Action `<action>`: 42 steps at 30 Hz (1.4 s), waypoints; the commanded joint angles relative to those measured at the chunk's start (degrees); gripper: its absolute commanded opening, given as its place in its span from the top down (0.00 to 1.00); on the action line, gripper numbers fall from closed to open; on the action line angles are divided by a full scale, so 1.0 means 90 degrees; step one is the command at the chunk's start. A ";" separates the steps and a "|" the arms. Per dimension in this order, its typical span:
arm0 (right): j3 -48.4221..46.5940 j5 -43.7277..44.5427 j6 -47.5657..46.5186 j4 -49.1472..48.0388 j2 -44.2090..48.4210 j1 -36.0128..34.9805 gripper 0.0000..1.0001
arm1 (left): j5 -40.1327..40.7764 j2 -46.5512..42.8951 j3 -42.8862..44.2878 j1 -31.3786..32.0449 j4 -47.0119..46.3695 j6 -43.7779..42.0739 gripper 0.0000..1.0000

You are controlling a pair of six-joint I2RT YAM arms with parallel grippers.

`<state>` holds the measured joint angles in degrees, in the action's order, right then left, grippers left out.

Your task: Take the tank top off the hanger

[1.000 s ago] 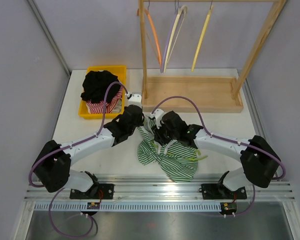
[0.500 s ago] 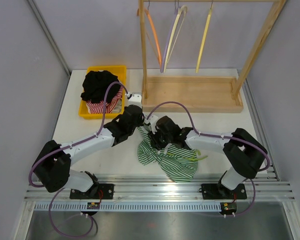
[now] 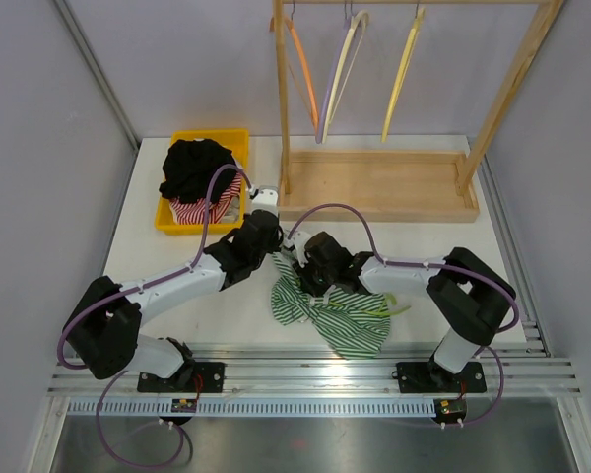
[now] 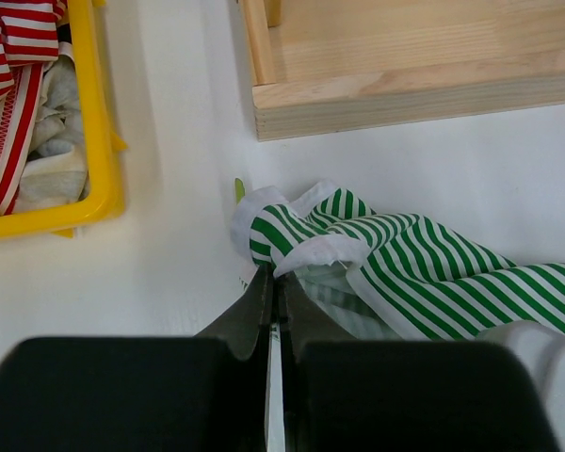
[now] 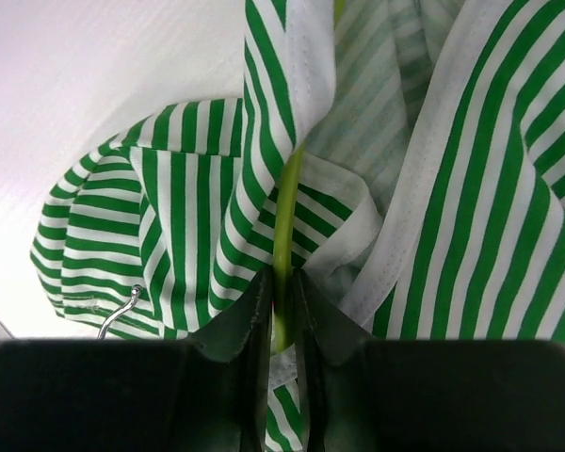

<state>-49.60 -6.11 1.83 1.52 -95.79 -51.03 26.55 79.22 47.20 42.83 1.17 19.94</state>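
Note:
A green-and-white striped tank top (image 3: 340,317) lies crumpled on the white table near the front, still on a lime green hanger (image 5: 286,221). One hanger end pokes out at the right (image 3: 399,310). The hanger's metal hook (image 5: 122,307) shows in the right wrist view. My left gripper (image 3: 272,246) is shut on the white strap edging of the tank top (image 4: 306,252) at the garment's far left end. My right gripper (image 3: 301,264) is shut on the lime hanger arm (image 5: 283,282), with striped cloth all around it. The two grippers are close together.
A yellow bin (image 3: 238,138) at the back left holds black and red-striped clothes. A wooden rack (image 3: 374,187) stands at the back, with orange (image 3: 303,69), cream (image 3: 343,64) and yellow (image 3: 402,69) hangers on it. The bin edge (image 4: 102,141) and rack base (image 4: 386,94) lie just beyond the left gripper.
My right arm has folded in to the left and its gripper has moved down onto the tank top. The left arm has hardly moved. The yellow rack hanger sways slightly.

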 commanded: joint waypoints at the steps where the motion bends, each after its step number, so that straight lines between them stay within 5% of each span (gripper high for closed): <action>1: -0.0182 0.0054 -0.0056 0.0104 -0.0235 -0.0063 0.80 | -0.0059 -0.0277 -0.0010 -0.0042 -0.0286 0.0030 1.00; 7: -0.0192 0.0278 0.0012 0.0358 0.0056 -0.0063 1.00 | -0.0020 -0.0316 -0.0020 -0.0159 -0.0228 0.0049 1.00; 20: -0.0514 0.0494 0.0520 0.2154 0.2819 -0.0063 1.00 | -0.0127 0.0415 -0.0118 -0.0696 -0.0686 0.0264 1.00; 35: 0.0013 -0.1030 0.1047 0.1979 0.2928 -0.0073 1.00 | -0.0420 0.0974 0.1708 -0.1116 -0.0286 0.0069 1.00; 42: 0.0209 -0.0894 0.1135 0.1862 0.3377 -0.0083 1.00 | -0.0567 0.1051 0.1505 -0.1175 -0.0306 0.0050 1.00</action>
<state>-47.44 -13.08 10.68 20.18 -69.08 -51.07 21.26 88.75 60.64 33.06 -0.34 21.28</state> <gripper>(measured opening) 0.022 0.012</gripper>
